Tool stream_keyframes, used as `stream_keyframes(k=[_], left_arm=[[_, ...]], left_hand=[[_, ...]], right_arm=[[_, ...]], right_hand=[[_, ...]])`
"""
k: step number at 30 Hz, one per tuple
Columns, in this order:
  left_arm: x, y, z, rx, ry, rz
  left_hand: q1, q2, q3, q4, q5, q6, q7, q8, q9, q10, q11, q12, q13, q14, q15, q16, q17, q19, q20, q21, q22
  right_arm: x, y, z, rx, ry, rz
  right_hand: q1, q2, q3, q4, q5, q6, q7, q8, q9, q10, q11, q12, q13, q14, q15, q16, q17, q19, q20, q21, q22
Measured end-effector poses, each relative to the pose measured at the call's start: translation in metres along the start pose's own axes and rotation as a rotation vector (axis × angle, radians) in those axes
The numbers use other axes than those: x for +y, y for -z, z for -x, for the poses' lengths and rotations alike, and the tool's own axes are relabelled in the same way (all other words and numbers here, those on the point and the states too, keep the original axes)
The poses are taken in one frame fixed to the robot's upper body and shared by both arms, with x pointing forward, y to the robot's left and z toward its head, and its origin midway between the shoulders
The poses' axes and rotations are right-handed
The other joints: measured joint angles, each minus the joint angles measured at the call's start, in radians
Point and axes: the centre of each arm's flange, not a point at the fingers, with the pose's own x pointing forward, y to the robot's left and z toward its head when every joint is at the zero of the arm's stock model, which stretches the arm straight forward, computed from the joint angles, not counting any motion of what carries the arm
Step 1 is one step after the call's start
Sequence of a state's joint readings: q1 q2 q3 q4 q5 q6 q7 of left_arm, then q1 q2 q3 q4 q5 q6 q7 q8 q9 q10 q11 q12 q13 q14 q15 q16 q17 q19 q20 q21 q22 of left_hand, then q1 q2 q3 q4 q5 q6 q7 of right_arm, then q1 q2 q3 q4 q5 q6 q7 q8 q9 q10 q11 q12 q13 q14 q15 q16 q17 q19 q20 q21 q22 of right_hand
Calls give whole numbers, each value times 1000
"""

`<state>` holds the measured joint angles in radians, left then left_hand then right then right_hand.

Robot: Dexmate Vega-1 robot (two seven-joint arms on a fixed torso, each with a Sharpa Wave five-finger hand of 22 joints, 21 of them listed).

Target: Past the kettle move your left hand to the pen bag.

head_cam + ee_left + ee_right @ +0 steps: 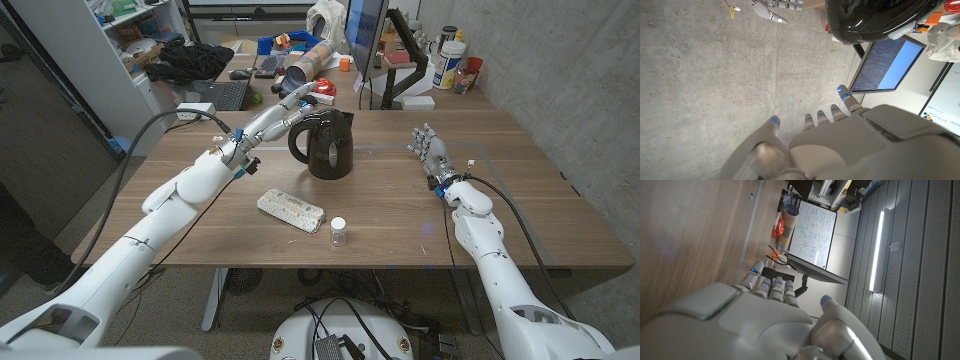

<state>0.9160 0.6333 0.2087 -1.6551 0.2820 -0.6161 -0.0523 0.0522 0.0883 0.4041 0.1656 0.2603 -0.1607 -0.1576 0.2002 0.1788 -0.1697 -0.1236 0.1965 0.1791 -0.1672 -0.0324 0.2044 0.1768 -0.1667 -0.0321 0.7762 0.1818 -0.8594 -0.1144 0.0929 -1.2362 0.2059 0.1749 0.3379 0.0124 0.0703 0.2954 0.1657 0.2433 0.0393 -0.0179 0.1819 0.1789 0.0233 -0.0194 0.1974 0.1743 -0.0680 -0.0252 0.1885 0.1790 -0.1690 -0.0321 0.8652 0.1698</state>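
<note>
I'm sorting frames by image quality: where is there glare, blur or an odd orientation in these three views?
Head view: even light, sharp, a soft sheen on the kettle and table. Left wrist view: turned, the kettle glossy with window reflections, the left hand blurred close up. Right wrist view: turned sideways, a bright light strip glaring, the right hand soft.

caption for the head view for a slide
Left hand raised beside the black kettle, pen bag lying nearer the table's front edge.
</note>
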Motion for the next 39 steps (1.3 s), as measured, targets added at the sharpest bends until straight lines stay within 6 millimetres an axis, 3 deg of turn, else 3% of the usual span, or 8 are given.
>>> stream_keyframes(k=[30, 39], left_arm=[[0, -30, 3, -84, 88, -206], [0, -34, 5, -85, 122, -272]], left_hand=[[13, 5, 7, -7, 0, 5, -6, 0, 0, 3, -3, 0, 0, 0, 0, 0, 0, 0, 0, -4, 0], [17, 9, 7, -7, 7, 12, -23, 0, 0, 14, -14, 0, 0, 0, 0, 0, 0, -8, 8, -11, 0]], right_arm=[[-2, -2, 1, -5, -2, 7], [-1, -1, 1, -2, -2, 6]], right_hand=[[0, 0, -4, -4, 5, 0, 0, 0, 0, 0, 0, 0, 0, 0, 0, 0, -2, 0, 0, -8, 0], [0, 0, -4, -4, 5, 0, 0, 0, 0, 0, 0, 0, 0, 0, 0, 0, -2, 0, 0, -15, 0]])
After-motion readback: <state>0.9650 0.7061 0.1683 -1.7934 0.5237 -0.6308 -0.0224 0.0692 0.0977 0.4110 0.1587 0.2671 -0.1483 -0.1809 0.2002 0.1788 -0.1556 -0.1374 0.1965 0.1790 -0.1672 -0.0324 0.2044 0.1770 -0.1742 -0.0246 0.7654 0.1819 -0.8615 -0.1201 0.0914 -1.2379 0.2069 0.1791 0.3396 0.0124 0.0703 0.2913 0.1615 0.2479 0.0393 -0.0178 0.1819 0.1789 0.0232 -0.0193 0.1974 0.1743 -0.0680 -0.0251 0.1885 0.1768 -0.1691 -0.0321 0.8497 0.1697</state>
